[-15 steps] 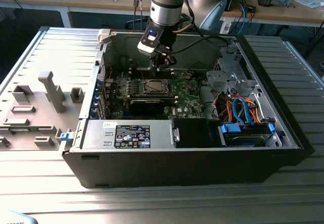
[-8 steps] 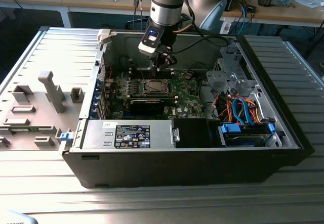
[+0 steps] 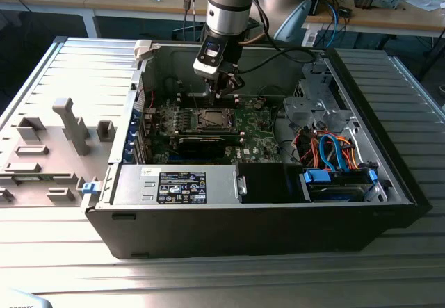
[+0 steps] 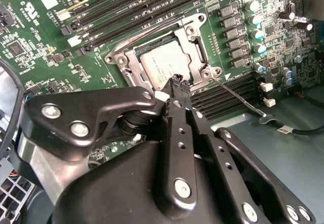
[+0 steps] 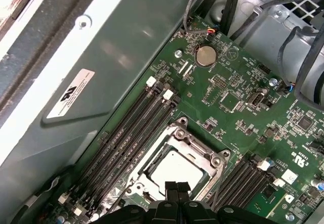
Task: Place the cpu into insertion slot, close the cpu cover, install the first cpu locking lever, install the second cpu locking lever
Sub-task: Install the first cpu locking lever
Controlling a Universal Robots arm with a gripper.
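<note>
The gripper (image 4: 177, 80), fingertips pinched together on nothing, hangs just over the cpu (image 4: 161, 66), seated in the insertion slot (image 4: 118, 60) beneath the cpu cover (image 4: 196, 42). Light, stiff and likely fragile, the cpu wants edge holds only.

The cpu (image 4: 161, 66) is a small flat square with a silvery-tan top, and it lies flat inside the insertion slot (image 3: 211, 119) on the green board (image 4: 35, 37). The cpu cover (image 4: 196, 44), a thin silver frame with an open middle, lies flat around it, so the chip shows through. One thin metal locking lever (image 4: 238, 98) sticks out from a corner of the slot.
</note>
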